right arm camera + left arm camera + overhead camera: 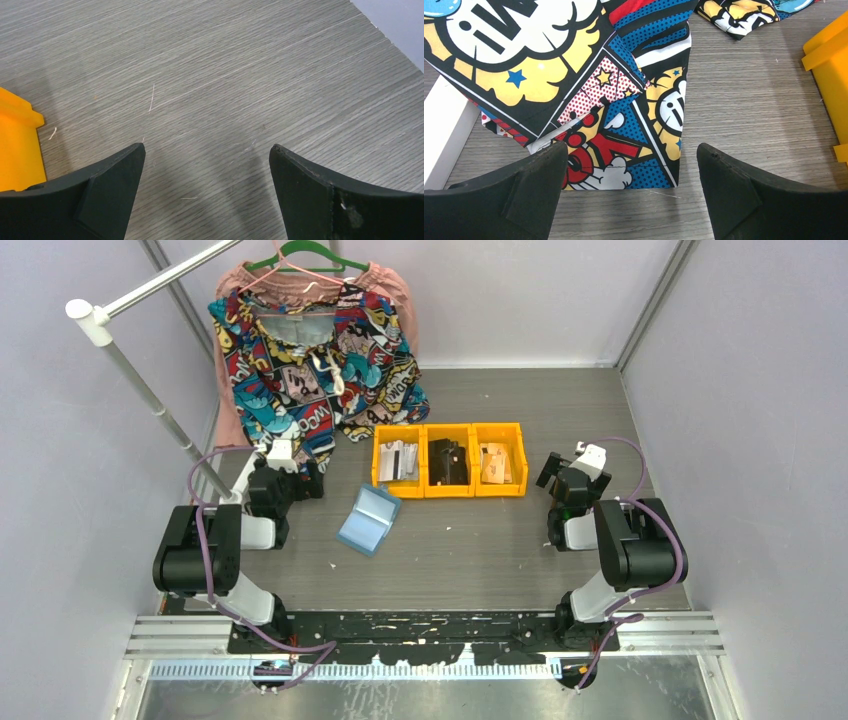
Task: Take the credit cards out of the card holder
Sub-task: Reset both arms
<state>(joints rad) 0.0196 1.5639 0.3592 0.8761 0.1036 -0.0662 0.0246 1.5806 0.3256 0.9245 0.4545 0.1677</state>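
Observation:
The card holder (368,520), a small blue wallet, lies flat on the grey table in front of the orange bins; only the top view shows it. The credit cards are hidden from view. My left gripper (316,481) hovers to the holder's upper left, apart from it, and stands open. In the left wrist view the left gripper (630,147) has only table and the shirt's hem between its fingers. My right gripper (549,473) is open beside the right-hand bin, far from the holder. In the right wrist view the right gripper (207,147) shows bare table between its fingers.
Three orange bins (448,459) stand in a row behind the holder, each with small items inside. A comic-print shirt (315,360) hangs on a pink hanger from a white rail (150,390), its hem (624,125) resting on the table by my left gripper. One bin's corner (17,145) shows in the right wrist view.

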